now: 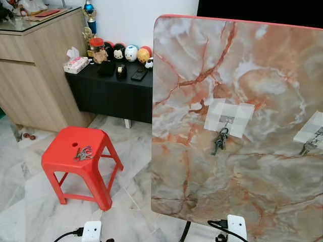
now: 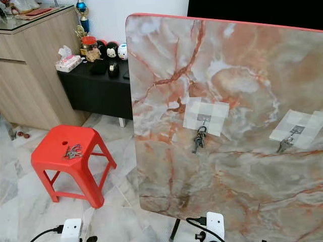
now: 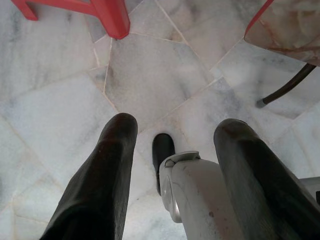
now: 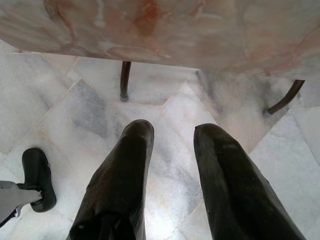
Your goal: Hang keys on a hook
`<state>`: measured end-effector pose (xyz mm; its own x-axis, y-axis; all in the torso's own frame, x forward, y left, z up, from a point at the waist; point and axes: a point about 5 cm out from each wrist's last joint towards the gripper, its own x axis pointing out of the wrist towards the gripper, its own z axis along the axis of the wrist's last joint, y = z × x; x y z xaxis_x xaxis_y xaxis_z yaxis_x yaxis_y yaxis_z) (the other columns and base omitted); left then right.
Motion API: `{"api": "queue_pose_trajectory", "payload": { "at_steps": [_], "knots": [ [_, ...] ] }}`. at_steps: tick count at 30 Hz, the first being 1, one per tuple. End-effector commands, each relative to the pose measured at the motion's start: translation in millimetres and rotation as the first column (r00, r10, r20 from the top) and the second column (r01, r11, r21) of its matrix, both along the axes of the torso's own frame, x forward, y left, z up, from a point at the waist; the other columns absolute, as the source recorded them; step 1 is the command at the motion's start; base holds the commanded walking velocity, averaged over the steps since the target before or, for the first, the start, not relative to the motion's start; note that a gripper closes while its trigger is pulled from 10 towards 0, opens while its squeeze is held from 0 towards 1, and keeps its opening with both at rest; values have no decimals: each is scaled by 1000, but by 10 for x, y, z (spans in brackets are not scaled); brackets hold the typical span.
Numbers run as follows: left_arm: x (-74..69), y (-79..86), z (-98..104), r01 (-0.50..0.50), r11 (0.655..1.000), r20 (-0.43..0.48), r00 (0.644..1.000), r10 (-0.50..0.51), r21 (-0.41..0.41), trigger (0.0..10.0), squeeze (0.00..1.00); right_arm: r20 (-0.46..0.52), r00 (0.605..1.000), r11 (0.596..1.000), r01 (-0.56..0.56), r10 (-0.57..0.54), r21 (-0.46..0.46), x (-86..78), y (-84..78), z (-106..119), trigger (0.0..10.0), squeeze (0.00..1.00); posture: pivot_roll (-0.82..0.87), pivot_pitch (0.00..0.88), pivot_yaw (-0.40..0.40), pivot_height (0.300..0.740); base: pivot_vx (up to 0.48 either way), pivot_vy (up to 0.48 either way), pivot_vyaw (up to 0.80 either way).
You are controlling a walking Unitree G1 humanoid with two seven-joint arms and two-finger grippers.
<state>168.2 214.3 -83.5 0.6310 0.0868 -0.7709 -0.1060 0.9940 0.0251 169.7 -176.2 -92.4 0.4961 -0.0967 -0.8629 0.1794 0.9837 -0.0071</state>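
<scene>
A bunch of keys lies on the seat of a red plastic stool at the left. In front of me stands an upright marble-patterned board with two taped-on hooks. From the middle hook hangs one set of keys; a second set hangs from the right hook at the picture's edge. Both arms hang low. My left gripper is open above the floor near the stool's leg. My right gripper is open above the floor below the board's lower edge.
A black low cabinet with toy figures, a tissue box and small items stands behind the stool, next to a wooden cupboard. The board's thin dark legs rest on the marble floor. My own foot is between the left fingers.
</scene>
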Motion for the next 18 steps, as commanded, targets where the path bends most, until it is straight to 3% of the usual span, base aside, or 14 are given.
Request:
{"api": "queue_pose_trajectory", "payload": {
  "at_steps": [1,9,18],
  "knots": [
    [-48,34,-20,-16,1000,-25,1000,16,-5,10000,0,2,1000,1000,13,-13,-11,0,-49,4,10000,0,-2,0,-47,740,0,274,0],
    [-124,157,-25,-21,1000,-49,999,22,12,10000,0,-6,1000,1000,30,-30,-10,-10,-24,-4,10000,0,6,0,-46,740,0,0,0],
    [-123,175,-18,-27,1000,-37,999,28,6,10000,0,9,999,999,35,-35,-6,45,-11,18,10000,0,20,0,-49,740,0,0,0]
  ]
}}
